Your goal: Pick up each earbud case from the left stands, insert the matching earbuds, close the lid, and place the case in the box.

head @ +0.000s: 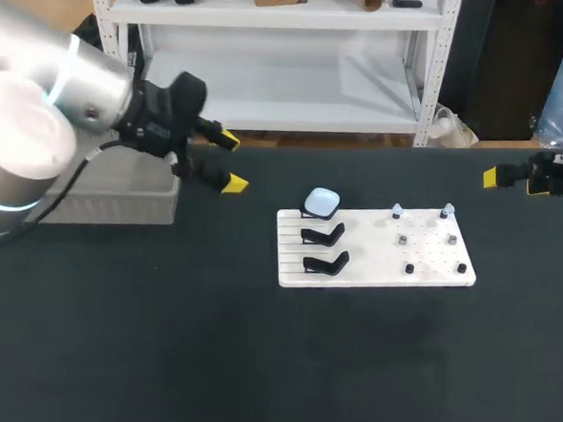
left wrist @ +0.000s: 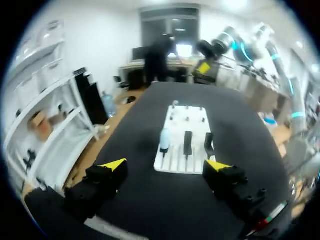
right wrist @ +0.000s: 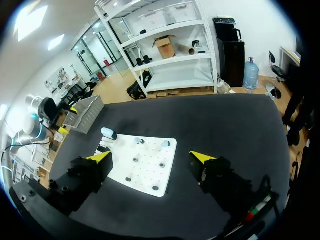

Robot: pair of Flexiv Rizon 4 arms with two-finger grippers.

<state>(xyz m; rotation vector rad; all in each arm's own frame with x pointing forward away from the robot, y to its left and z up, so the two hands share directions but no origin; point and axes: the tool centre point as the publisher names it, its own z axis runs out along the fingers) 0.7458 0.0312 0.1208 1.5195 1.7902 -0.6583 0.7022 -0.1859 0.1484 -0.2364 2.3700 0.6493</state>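
The left gripper point(head: 232, 162) hovers over the dark table point(head: 253, 362) just beside the grey box point(head: 119, 206), its fingers spread apart and gripping nothing. The right gripper point(head: 515, 181) hangs at the table's far right edge, likewise spread wide and empty. Between them lies a white board point(head: 374, 263). A pale earbud case point(head: 321, 202) sits on the rearmost of three black stands point(head: 324, 236). Two small earbuds point(head: 397, 210) perch on pegs near the board's back edge.
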